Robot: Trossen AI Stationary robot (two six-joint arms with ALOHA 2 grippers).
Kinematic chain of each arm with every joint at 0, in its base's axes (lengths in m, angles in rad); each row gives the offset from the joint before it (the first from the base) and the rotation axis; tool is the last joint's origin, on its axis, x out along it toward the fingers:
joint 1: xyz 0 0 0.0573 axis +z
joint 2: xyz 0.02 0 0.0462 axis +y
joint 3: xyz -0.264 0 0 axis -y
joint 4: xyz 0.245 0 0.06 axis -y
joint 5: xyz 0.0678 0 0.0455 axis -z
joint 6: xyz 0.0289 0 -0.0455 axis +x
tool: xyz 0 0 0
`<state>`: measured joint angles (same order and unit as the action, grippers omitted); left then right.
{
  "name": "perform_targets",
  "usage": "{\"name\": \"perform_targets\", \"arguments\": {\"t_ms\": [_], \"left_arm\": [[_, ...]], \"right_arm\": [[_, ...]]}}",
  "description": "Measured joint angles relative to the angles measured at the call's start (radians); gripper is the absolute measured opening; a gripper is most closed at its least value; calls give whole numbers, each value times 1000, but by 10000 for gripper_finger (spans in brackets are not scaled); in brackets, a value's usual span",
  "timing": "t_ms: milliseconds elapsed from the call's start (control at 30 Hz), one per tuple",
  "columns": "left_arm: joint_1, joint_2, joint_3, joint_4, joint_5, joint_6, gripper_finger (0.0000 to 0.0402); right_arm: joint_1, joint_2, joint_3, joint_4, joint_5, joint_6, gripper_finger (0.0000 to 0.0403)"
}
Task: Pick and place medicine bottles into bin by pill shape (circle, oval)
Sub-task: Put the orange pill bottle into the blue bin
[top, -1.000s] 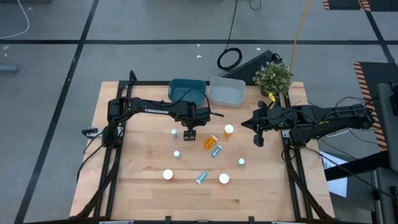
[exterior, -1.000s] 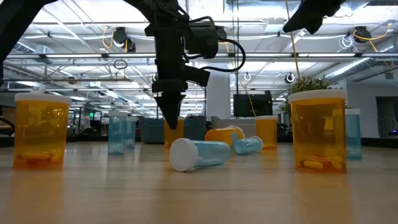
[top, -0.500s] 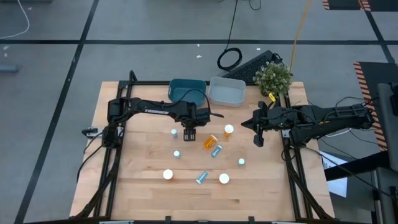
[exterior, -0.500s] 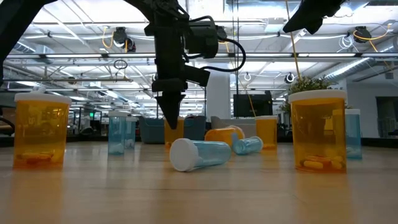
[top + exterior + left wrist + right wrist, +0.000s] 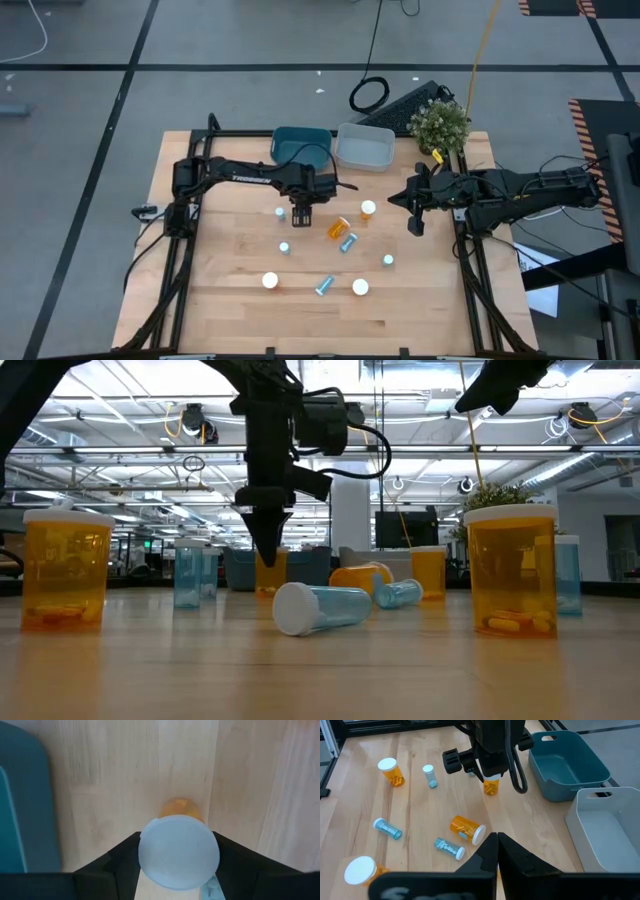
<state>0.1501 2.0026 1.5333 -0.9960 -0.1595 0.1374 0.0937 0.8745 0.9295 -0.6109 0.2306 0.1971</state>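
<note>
Wooden table [image 5: 220, 270], bottles scattered over its middle. Left gripper [image 5: 303, 207] lowered over an upright orange bottle [image 5: 490, 785] with white cap [image 5: 178, 852], near the teal bin [image 5: 300, 145]; dark fingers [image 5: 117, 862] set on either side of the cap, narrowly parted, touching or nearly so (true contact not certain). Bottle standing on the wood, not lifted. Right gripper [image 5: 416, 222] held off near the table's right edge, fingers pressed together, nothing between them.

Other stock on the table:
- upright orange bottle, white cap [image 5: 368, 209], right of the left gripper
- orange bottle lying on its side [image 5: 338, 228], with a pale-blue bottle lying just beside it [image 5: 348, 241]
- pale-blue bottle upright [image 5: 280, 212], left of the gripper
- pale-blue bottle upright [image 5: 285, 247]
- pale-blue bottle upright [image 5: 388, 260]
- pale-blue bottle lying down [image 5: 324, 286]
- two orange bottles upright at the near side [image 5: 270, 281] [image 5: 360, 287]

Grey bin [image 5: 364, 148] beside the teal one, at the far edge. Potted plant [image 5: 440, 125] at the far right corner.
</note>
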Motion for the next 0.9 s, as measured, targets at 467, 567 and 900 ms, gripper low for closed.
{"name": "perform_targets", "arguments": {"t_ms": [467,567,900], "left_arm": [[23,-162,13,-7,-27,25,215],[37,-214,13,-9,-44,22,214],[91,-392,13,4,-139,72,214]], "right_arm": [[0,0,0,1,3,-3,0],[0,0,0,2,3,-2,0],[0,0,0,8,4,-14,0]]}}
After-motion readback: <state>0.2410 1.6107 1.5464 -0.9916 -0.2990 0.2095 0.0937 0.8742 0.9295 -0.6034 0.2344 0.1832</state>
